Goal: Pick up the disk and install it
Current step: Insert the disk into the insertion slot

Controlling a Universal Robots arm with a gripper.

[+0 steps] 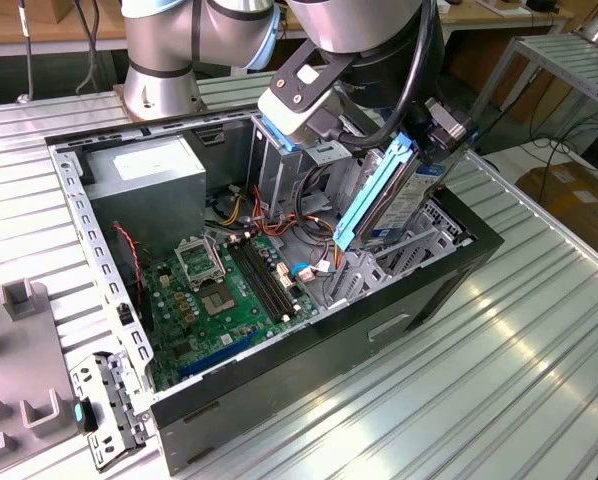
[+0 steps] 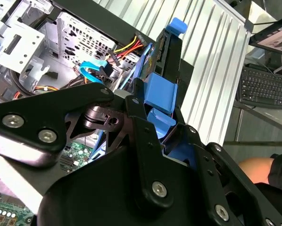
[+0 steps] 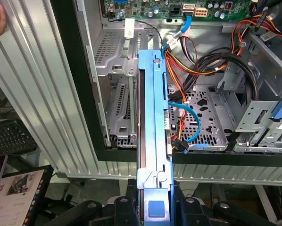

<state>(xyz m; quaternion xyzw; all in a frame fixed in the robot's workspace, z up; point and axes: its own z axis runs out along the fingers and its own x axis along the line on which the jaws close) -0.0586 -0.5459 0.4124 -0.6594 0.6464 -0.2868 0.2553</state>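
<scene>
The gripper [image 3: 155,206] pinches the disk [image 1: 399,200] by its light blue rails. It holds the disk tilted on edge over the open computer case [image 1: 309,350], just above the metal drive bays [image 1: 424,240]. The print on its white-and-blue label is unreadable.

A ribbed metal table [image 1: 539,330] stands before a wooden bench [image 1: 39,20] (brown box [image 1: 579,200] nearby).

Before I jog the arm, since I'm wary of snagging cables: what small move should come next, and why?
Probably a small tilt to line the disk up with the perforated grey bay before any descent. The gripper is shut on the disk, which hangs steeply tilted above the case, and a blue cable loops beside its rail in the first wrist view.
</scene>
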